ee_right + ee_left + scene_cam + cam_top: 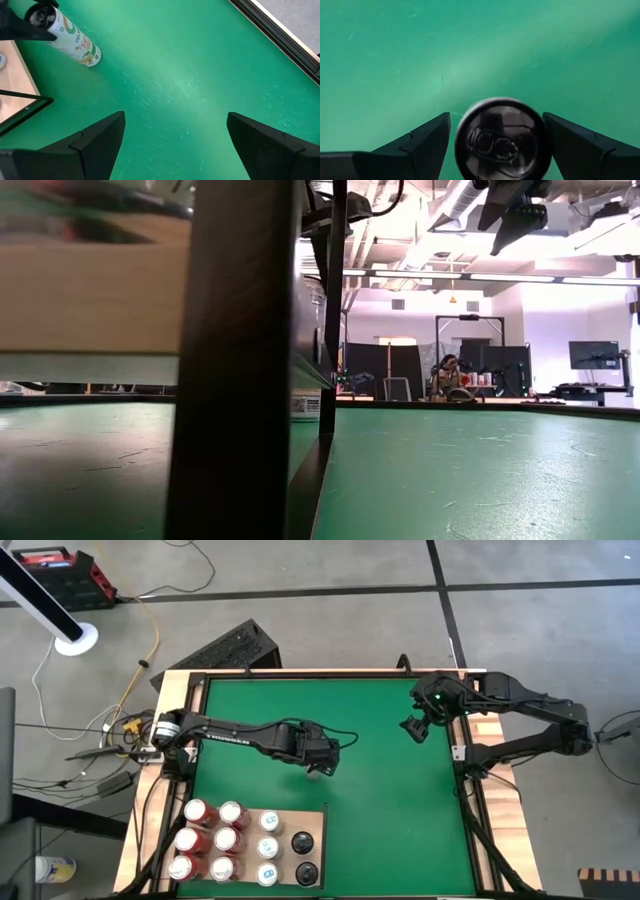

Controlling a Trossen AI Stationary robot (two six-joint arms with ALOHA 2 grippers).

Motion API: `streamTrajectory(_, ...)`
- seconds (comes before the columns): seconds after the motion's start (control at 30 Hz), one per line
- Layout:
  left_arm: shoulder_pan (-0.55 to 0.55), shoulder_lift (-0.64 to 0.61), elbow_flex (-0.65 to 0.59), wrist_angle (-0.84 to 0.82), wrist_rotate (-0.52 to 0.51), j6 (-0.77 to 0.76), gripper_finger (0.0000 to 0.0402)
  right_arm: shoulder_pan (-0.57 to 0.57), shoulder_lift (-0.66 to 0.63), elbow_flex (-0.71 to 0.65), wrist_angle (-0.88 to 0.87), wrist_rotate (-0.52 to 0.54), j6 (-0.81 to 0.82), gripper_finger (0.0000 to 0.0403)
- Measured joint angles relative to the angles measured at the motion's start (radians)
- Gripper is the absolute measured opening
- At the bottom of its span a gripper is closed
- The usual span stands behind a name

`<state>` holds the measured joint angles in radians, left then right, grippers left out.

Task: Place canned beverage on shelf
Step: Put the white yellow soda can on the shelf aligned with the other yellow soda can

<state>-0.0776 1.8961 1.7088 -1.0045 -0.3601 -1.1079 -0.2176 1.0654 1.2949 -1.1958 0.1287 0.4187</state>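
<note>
Pale wooden shelf board at your counter's near-left corner carries six red-topped cans, three white, two black. One white can stands upright mid-mat, between your left gripper fingers; whether they grip it, you cannot tell. Right gripper fingers wide.

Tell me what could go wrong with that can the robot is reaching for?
1. The left tool stands open around the white can with a dark top, with a gap on the left side only; closing off-centre might tip it.
2. The pale wooden shelf already holds many cans; the empty slot beside the black-topped cans is tight, so neighbours may get knocked.
</note>
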Motion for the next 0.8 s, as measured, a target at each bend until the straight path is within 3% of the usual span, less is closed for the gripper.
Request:
streamTrajectory(0.3,-0.003,0.005,0.000,-0.013,0.057,0.077,0.0291,0.000,0.003,-0.010,0.009,0.000,0.000,0.0374)
streamTrajectory(0.5,0.003,0.004,0.000,-0.024,0.100,0.222,0.0237,0.000,0.003,-0.010,0.009,0.001,0.000,0.0374)
streamTrajectory(0.8,0.009,0.003,0.074,-0.036,0.156,0.805,0.0237,0.000,0.003,-0.010,0.008,0.001,0.002,0.0374)
